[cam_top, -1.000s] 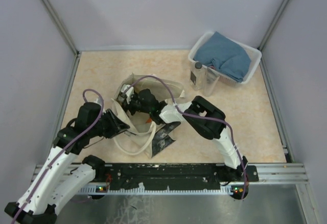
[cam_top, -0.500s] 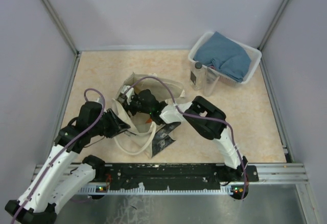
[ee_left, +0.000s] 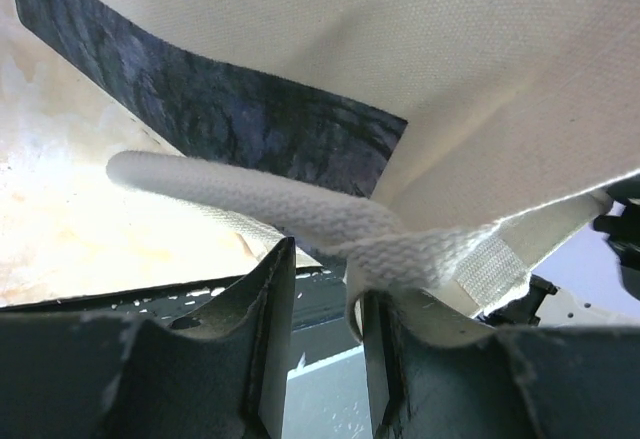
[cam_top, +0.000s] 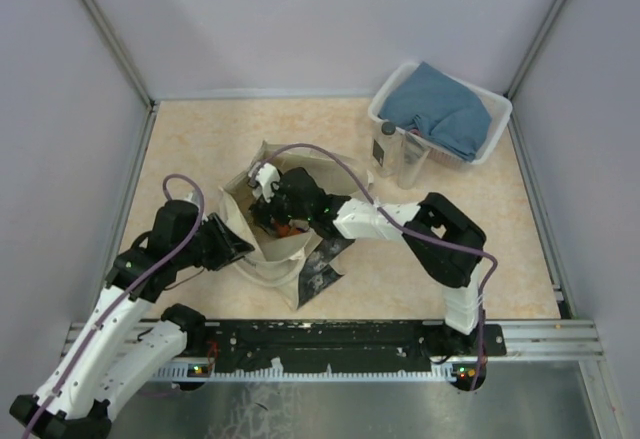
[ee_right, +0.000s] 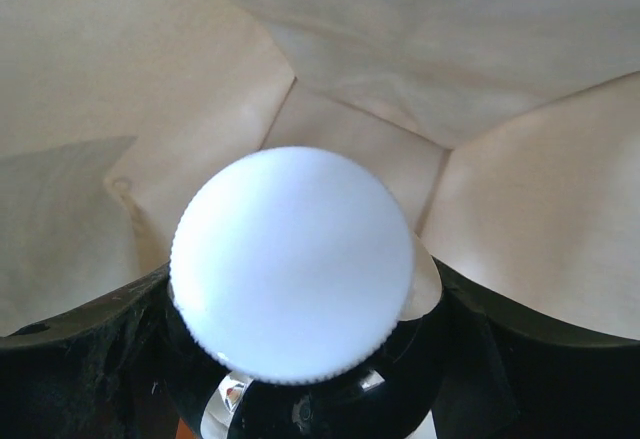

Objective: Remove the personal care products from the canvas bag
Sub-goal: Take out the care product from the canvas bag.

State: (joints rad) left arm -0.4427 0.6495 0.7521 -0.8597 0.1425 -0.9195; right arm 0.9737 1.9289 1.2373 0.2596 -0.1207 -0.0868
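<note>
Right claw (ee_right: 300, 289) closed around a white-capped bottle (ee_right: 292, 259) deep inside the canvas bag (cam_top: 268, 255), left claw (ee_left: 325, 289) part open at the bag's webbing handle (ee_left: 300, 209), bag slumped mid-desk (cam_top: 200, 149), two other bottles (cam_top: 386, 149) against the white basket (cam_top: 490, 144) far right.

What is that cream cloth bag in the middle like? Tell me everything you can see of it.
The canvas bag is a soft cream tote of woven cloth with a dark printed panel, slumped and crumpled on the table, mouth open upward. Its webbing strap lies across the fingers of the left gripper. The right gripper reaches inside, closed around a white-capped bottle.
</note>
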